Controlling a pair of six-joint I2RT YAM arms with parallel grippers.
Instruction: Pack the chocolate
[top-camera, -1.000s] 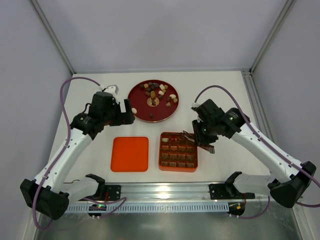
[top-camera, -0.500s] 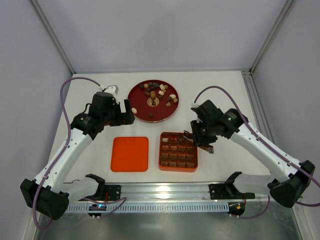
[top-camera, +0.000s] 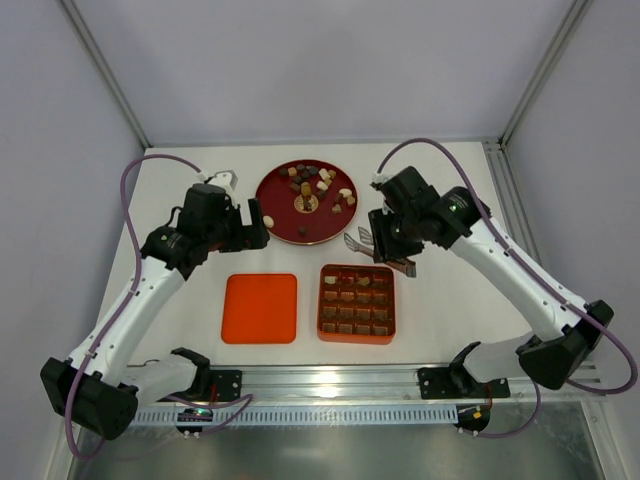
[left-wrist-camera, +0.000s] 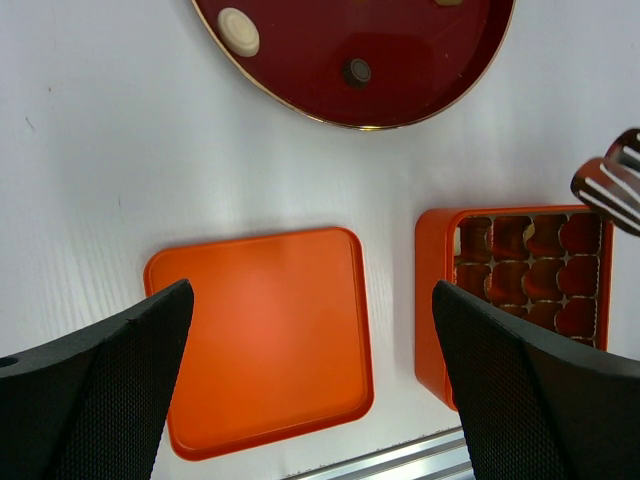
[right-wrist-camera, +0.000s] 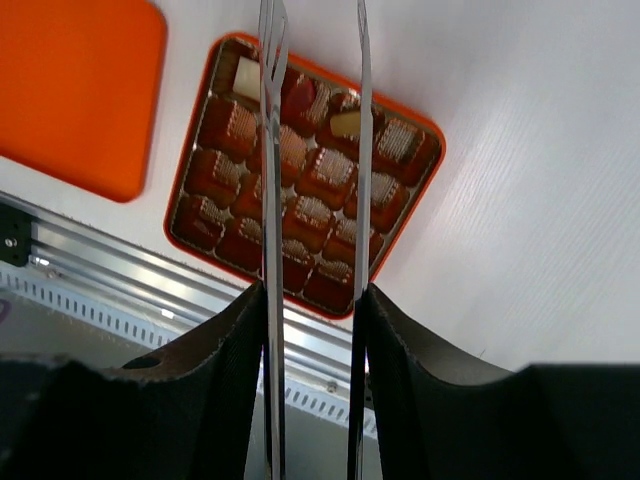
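— Jaws, both arms: what do I have?
— Seen from above: your right gripper is clamped on the metal tweezers, whose prongs stand apart with nothing between them. Your left gripper hangs spread wide and empty at 8 o'clock of the dark red plate.
— And the chocolate pieces?
— Some lie loose on the plate. More sit in the cells of the orange gridded box, at 5 o'clock from the plate. I cannot tell whether any cell is free. The tweezer tips hover at the box's 12 o'clock, between box and plate.
— How will a piece handle?
— Probably light, stiff and smooth, and easily scuffed by steel. Pinch yours gently across two flat sides at mid-height. The rounded ones may squirt out or roll.
— Surface and room?
— You have a smooth, flat white table, pale walls around it and a metal rail at 6 o'clock. The flat orange lid lies at 9 o'clock of the box, apart from it. The plate-to-box gap is narrow, so come in from overhead.
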